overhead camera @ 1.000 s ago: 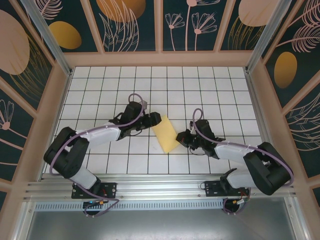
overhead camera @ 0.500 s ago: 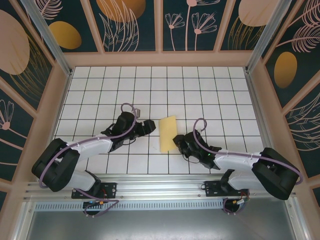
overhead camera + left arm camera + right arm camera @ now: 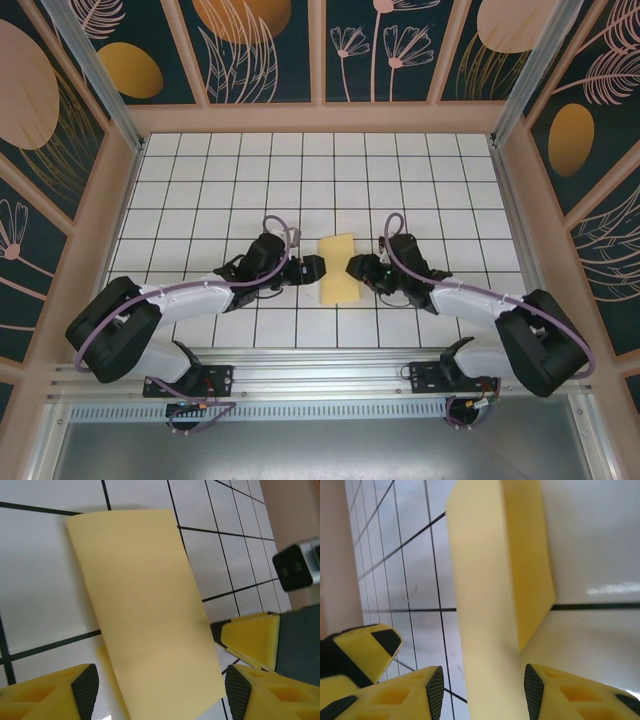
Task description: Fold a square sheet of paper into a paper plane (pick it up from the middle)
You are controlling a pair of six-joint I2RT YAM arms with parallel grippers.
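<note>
Left gripper and right gripper are set low on either side of the square sheet of paper, which lies folded in half on the table between them. Both finger pairs are held apart, nothing pinched, with no paper edge inside either gap. The top layer looks lifted on the right, so the edges should be aligned and the crease pressed flat before the next fold is started

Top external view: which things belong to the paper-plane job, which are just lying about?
Job: folded yellow paper sheet; left black-and-white robot arm; right black-and-white robot arm.
Just there: white gridded table; floral wall panels.
</note>
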